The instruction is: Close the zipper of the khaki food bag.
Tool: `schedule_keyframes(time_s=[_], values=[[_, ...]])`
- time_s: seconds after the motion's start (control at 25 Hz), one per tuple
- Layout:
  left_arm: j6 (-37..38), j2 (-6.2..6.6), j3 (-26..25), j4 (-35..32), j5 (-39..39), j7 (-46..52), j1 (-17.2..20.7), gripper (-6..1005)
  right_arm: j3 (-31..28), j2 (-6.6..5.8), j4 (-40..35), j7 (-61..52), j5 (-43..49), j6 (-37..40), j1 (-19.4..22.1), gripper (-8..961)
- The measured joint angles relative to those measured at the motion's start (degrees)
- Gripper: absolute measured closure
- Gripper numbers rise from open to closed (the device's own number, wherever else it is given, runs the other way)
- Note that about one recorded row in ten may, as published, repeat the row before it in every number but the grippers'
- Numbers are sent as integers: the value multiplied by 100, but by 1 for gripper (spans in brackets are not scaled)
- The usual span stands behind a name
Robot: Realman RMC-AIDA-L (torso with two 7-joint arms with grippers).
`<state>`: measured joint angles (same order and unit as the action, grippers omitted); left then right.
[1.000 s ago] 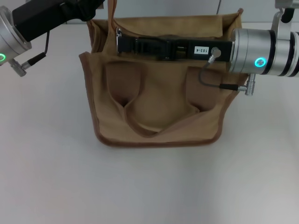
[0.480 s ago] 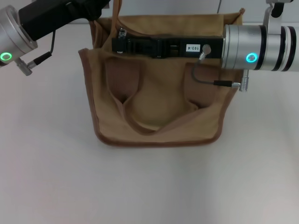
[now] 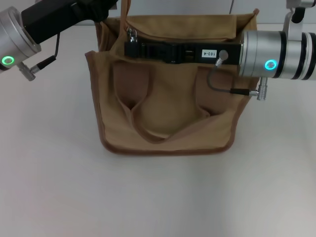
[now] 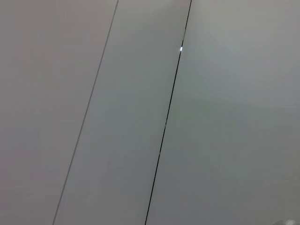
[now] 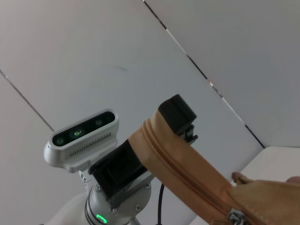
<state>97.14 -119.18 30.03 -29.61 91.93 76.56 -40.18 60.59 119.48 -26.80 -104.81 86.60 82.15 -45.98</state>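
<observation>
Right hand shifted slightly rightward along khaki food bag, grip unclear, zipper teeth visible only from right wrist

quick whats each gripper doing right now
left gripper: at the khaki food bag's top left corner, grip cannot be told
right gripper: over the zipper, cannot be told

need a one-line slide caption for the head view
Right end effector reaches across the khaki food bag at the zipper pull; left end effector grips the bag's raised zipper band end.
</observation>
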Motion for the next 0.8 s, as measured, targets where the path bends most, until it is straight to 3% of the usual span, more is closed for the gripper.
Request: schedule_keyframes(time_s=[0.2,0.4,0.8], values=[[36,0,3,-1,-33,-1,49,984,43,3,-16,194,-341,29,173,714],[48,0,3,-1,-55,-1,84,984,47,-4,-21,194,-369,33,180,918],[113,0,3,56,-56,-2,90,983,207,2,3,186,-360,-97,147,953]])
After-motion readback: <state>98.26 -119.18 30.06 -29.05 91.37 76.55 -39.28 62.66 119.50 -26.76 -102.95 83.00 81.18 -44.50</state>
